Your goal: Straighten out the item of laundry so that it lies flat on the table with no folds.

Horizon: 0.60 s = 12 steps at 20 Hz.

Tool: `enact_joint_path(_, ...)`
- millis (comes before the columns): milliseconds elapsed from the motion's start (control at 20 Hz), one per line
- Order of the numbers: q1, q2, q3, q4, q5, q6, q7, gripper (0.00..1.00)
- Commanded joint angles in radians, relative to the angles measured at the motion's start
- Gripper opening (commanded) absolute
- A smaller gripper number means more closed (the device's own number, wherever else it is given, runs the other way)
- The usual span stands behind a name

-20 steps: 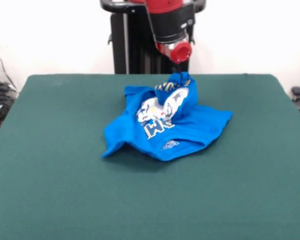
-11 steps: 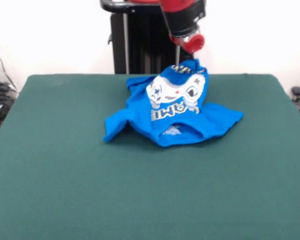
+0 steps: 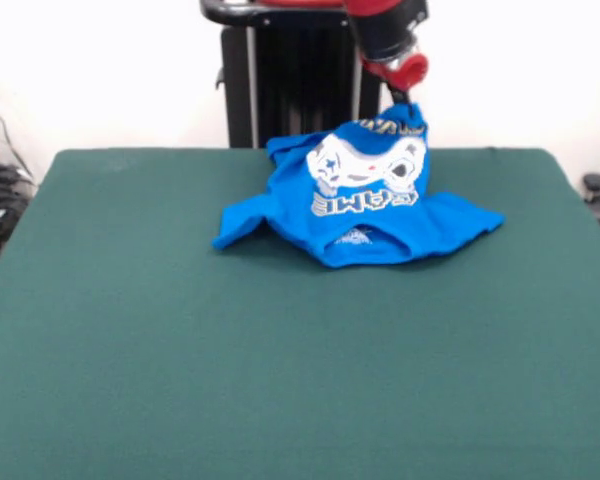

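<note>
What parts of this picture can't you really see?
- Front view: the gripper tips are buried in the raised blue T-shirt, so open or shut is unclear.
- Front view: the top edge cuts off the arm.
- Front view: the shirt's yellow text is too small to read.
- Front view: the bunched shirt hides the green table behind and beneath it.

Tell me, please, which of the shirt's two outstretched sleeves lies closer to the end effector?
The sleeve at the picture's right, almost below the end effector; the other sleeve stretches away leftward.
</note>
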Motion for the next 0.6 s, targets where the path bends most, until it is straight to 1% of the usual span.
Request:
enact_joint_path(50,0.042,0.011,0.039,-0.074,-0.018,-0.083,0.122,1.0)
enact_joint_path(300,0.029,0.01,0.062,-0.086,-0.006,-0.107,0.155,1.0)
enact_joint_path(350,0.016,-0.017,0.079,-0.093,0.0,-0.083,0.149,1.0)
enact_joint_path(450,0.006,-0.046,0.091,-0.097,0.006,-0.072,0.148,1.0)
enact_joint_path(600,-0.002,-0.114,0.096,-0.109,0.028,-0.018,0.134,1.0)
